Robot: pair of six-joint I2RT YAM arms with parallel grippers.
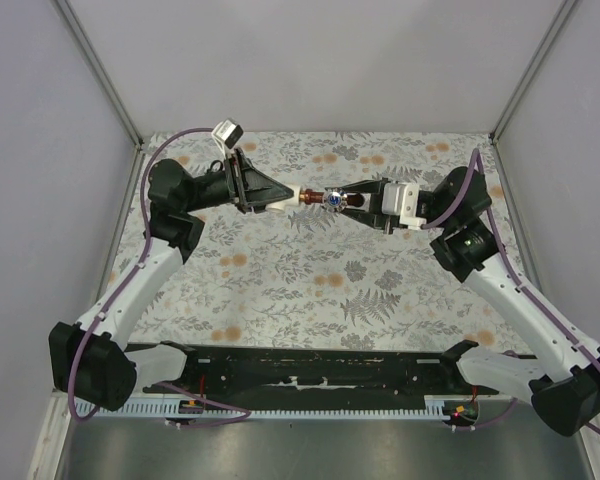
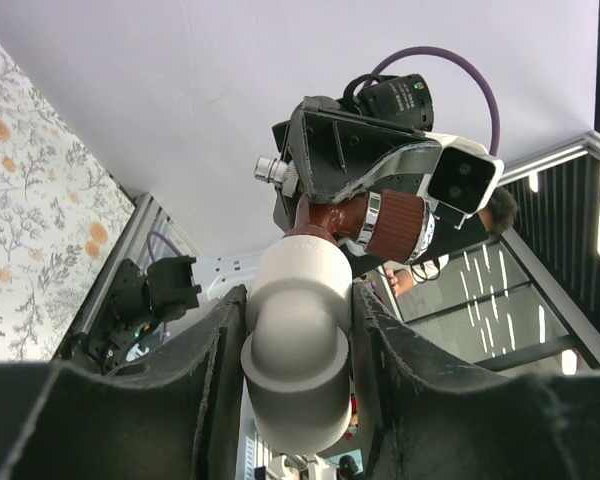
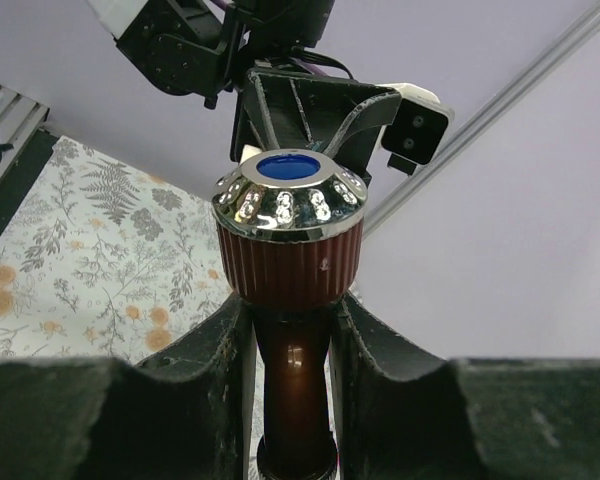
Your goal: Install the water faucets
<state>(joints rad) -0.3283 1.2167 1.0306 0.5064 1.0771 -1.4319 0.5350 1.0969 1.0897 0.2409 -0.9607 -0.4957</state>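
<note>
Over the middle of the floral bench (image 1: pixel 310 290), the left fingers (image 2: pixel 212 380) clench a white pipe fitting (image 2: pixel 298 330); opposite, the right fingers (image 3: pixel 370 350) grasp the red-brown faucet (image 3: pixel 290 265) by its stem, its end touching the fitting in mid-air

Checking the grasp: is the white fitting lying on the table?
No, the left gripper holds the white fitting clear of the table, against the tap.

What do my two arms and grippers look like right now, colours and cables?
The left arm and right arm have white links and black joints, each trailing a purple cable. The left gripper and right gripper are black, tapered.
</note>
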